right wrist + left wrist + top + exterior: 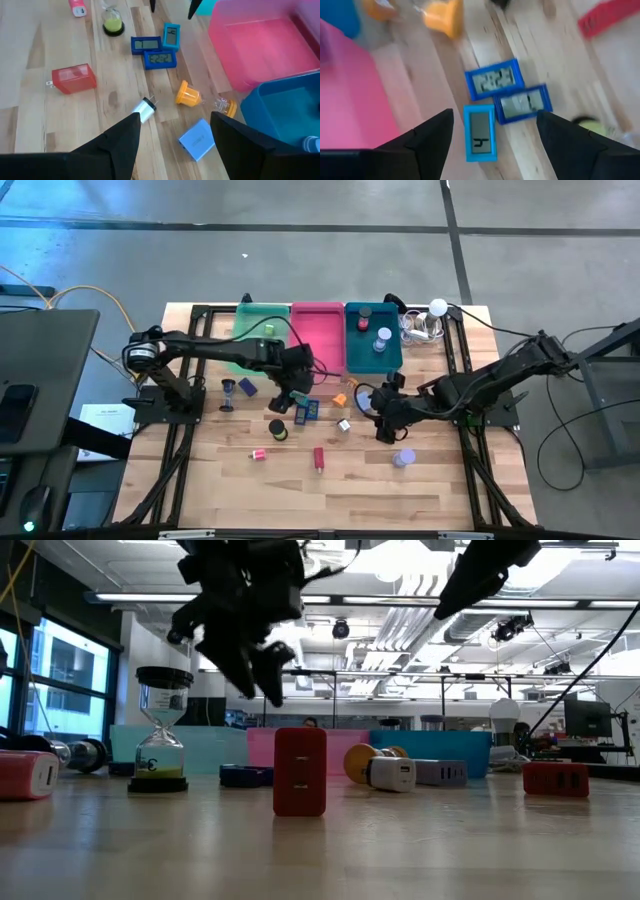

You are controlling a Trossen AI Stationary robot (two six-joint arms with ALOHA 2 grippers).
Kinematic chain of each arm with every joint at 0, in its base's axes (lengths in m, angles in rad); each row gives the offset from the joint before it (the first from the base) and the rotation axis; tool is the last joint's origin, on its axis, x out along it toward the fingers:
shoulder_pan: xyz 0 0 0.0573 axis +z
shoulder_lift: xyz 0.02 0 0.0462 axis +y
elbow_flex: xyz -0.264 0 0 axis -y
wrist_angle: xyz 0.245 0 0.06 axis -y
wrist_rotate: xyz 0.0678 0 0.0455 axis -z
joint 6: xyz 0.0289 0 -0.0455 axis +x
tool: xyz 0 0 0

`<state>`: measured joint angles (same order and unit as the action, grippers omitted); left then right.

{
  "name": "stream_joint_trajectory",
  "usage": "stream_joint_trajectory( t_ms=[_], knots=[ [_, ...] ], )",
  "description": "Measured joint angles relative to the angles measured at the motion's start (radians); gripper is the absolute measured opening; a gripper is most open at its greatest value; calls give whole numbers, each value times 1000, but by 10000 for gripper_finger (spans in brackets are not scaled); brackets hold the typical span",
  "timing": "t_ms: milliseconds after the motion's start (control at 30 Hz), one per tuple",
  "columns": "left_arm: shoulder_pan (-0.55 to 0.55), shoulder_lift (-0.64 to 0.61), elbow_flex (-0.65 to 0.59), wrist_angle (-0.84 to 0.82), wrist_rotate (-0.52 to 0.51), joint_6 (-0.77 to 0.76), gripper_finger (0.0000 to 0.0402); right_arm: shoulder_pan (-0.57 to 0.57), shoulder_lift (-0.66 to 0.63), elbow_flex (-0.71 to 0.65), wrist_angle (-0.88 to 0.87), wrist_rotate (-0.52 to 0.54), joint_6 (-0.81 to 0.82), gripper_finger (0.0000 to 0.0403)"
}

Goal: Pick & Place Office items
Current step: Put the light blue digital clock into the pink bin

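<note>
Left gripper [492, 132]: fingers spread wide, holding nothing, over three blue clocks [496, 78].
Right gripper [172, 137]: fingers apart, empty, above the white plug [143, 109], with an orange hourglass [187, 94] and lavender block [197, 139] near. Red charger [74, 78] lies apart; the pink tray [260, 45] and teal tray [280, 115] stand beside.

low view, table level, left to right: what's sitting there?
Red block with white face → hourglass with yellow-green sand → dark blue flat item → upright red charger block → orange-yellow round item → white charger lying down → lavender block → red block.
</note>
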<state>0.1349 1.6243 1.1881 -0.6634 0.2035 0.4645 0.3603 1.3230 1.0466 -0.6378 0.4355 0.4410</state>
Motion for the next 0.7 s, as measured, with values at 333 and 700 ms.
stream_joint_trajectory(
  t_ms=[333, 700],
  knots=[
    [-82, 75, 0, -17, -206, 108, 281, 0, 8, 0, -2, -4, 0, 231],
    [-93, 75, -1, -35, -201, 128, 281, 0, 8, 0, -2, -4, 0, 231]
  ],
)
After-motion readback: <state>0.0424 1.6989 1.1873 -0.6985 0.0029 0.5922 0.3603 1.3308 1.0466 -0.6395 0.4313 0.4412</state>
